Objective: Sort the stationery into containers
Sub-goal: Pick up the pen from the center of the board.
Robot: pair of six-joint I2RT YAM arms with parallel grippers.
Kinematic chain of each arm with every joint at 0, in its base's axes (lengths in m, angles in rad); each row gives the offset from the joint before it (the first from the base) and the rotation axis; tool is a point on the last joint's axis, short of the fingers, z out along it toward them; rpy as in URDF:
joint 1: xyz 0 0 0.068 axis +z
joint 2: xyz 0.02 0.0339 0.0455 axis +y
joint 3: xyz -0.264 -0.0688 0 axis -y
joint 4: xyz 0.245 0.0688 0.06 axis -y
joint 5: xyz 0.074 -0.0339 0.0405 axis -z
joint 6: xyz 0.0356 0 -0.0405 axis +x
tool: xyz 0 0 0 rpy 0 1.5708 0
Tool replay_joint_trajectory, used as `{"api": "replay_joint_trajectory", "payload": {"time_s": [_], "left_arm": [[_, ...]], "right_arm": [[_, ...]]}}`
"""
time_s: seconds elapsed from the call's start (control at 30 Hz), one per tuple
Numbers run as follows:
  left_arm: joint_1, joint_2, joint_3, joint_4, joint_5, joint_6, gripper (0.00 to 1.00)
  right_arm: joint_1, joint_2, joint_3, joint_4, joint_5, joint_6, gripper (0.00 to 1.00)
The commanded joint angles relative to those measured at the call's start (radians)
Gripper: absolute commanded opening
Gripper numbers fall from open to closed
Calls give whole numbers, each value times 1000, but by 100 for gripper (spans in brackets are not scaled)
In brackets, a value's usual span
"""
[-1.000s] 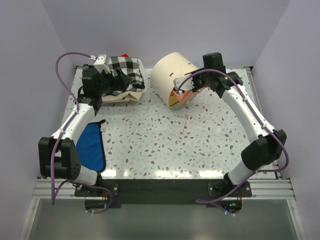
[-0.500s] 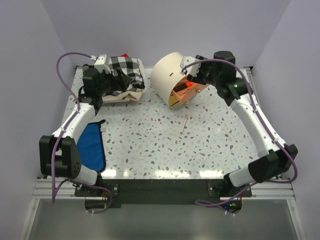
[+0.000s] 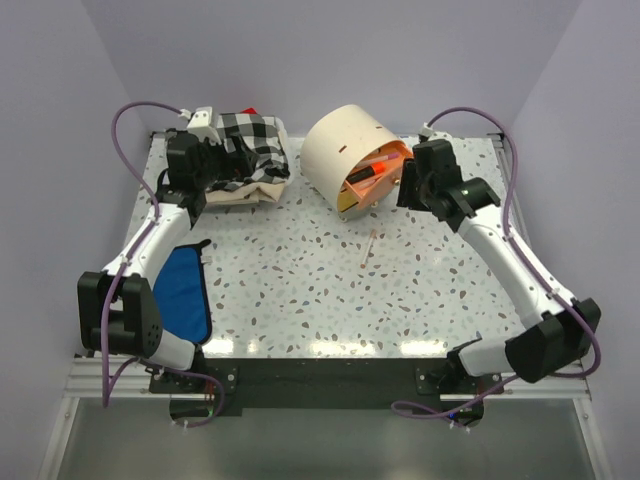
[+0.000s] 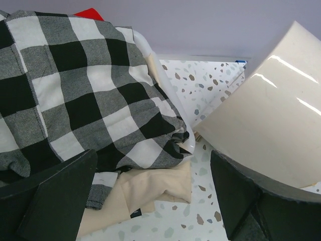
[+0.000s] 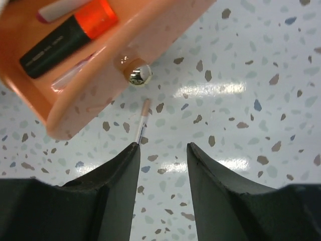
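The cream drum-shaped container (image 3: 340, 145) lies on its side at the back with one orange drawer (image 3: 378, 172) pulled out. An orange highlighter (image 5: 70, 31) and a pink pen (image 5: 56, 8) lie inside that drawer (image 5: 100, 75), above its gold knob (image 5: 139, 74). Another thin pink pen (image 3: 370, 245) rests on the table; its end (image 5: 142, 119) shows just past my right fingertip. My right gripper (image 3: 407, 188) hovers open and empty (image 5: 163, 146) right of the drawer. My left gripper (image 3: 215, 165) stands wide open (image 4: 154, 163) at the checked cloth, holding nothing.
A black-and-white checked cloth pile (image 3: 250, 140) on cream fabric (image 4: 150, 188) and a white rim sits at the back left, close to the drum's side (image 4: 266, 120). A blue cloth (image 3: 185, 290) lies by the left arm near the table's left edge.
My right gripper drew back from over the orange drawer, down and to the right, and its jaws stand wider apart than a second ago. The drawer's contents now show. The left arm stayed put.
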Motion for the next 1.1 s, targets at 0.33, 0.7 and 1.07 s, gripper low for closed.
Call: {"api": "replay_joint_trajectory", "payload": {"time_s": [0.33,0.7,1.07], "left_arm": [[-5,26,104,-37,-77,142,100],[-3,23,62,-26,-80,165,100],[-3,9,41,-20,-79,159,100]], "right_arm": [[70,67,-244,159,-11,307,34],[156,216,-315,378,9,439,47],[239,248,-413,478,99,454,46]]}}
